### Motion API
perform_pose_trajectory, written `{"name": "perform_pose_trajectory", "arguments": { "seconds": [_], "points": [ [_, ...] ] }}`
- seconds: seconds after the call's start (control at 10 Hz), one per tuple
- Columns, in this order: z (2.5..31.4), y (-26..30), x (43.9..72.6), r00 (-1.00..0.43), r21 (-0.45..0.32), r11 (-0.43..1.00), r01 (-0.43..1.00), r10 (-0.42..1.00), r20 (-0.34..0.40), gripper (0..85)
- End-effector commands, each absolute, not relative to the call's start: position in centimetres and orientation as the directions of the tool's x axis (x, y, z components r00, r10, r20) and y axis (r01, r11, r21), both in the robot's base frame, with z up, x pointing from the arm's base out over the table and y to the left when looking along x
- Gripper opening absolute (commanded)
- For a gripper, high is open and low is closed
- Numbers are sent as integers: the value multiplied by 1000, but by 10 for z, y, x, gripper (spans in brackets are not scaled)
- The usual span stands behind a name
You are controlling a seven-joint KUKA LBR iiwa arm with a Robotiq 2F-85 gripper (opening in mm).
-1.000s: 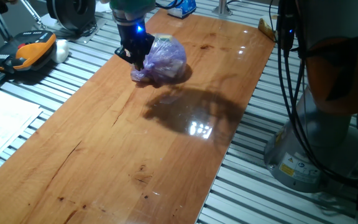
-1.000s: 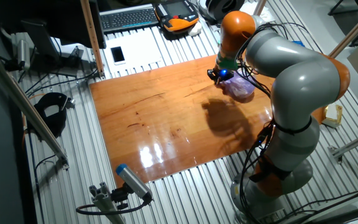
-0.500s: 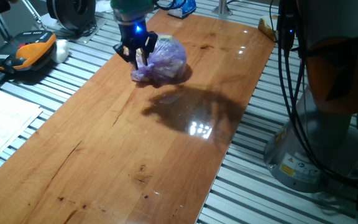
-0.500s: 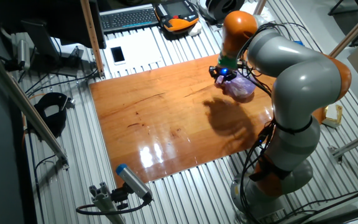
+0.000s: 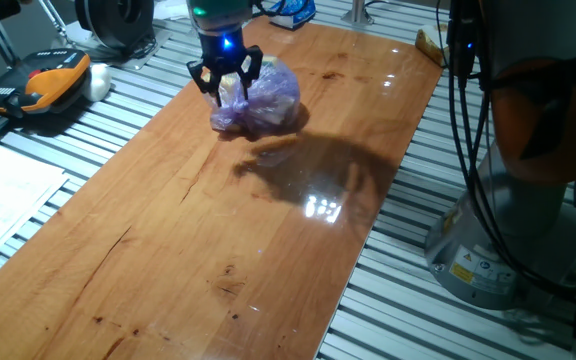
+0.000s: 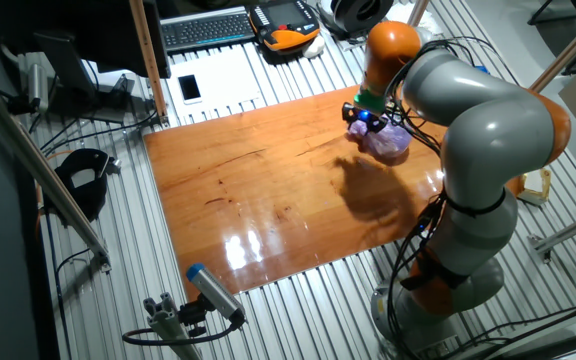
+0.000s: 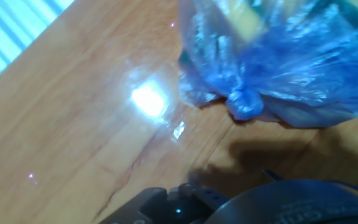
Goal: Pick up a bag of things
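The bag of things (image 5: 266, 98) is a crinkly purple plastic bag with yellowish lumps inside, lying at the far end of the wooden table (image 5: 218, 240). My gripper (image 5: 226, 78) hangs just over the bag's left side, open, with its two fingers spread and a yellowish lump of the bag showing between them. In the other fixed view the gripper (image 6: 365, 116) sits at the bag's (image 6: 389, 143) upper left edge. The hand view shows the bag (image 7: 291, 62) at the upper right, bluish under the hand's light, with its tied knot (image 7: 246, 103) pointing at the hand. The fingertips do not show there.
An orange and black hand controller (image 5: 46, 80) lies left of the table on the slatted bench. A blue-and-white packet (image 5: 294, 12) sits beyond the table's far end. The arm's grey base (image 5: 508, 230) stands at the right. A keyboard (image 6: 204, 28) and a phone (image 6: 189, 88) lie behind the table.
The gripper has shifted slightly sideways toward the bag and turned at the wrist; its fingers now stand spread wider. The bag has not moved.
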State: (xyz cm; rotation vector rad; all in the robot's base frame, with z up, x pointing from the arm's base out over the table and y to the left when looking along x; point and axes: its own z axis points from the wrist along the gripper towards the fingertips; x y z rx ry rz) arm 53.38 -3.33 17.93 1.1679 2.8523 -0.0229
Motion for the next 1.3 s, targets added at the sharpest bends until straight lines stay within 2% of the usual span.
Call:
{"name": "perform_pose_trajectory", "arguments": {
  "seconds": [0.0, 0.1, 0.2, 0.3, 0.4, 1.2],
  "points": [
    [175, -39, 533, -625, 19, 628, 778, 778, -65, 510],
    [169, -45, 532, -618, 37, 621, 783, 784, -66, 510],
    [163, -51, 532, -615, 45, 618, 785, 785, -70, 340],
    [159, -55, 533, -606, 53, 610, 791, 792, -73, 340],
    [157, -59, 535, -600, 55, 604, 795, 797, -76, 510],
    [147, -73, 552, -500, 89, 512, 855, 857, -124, 510]
  ]
}}
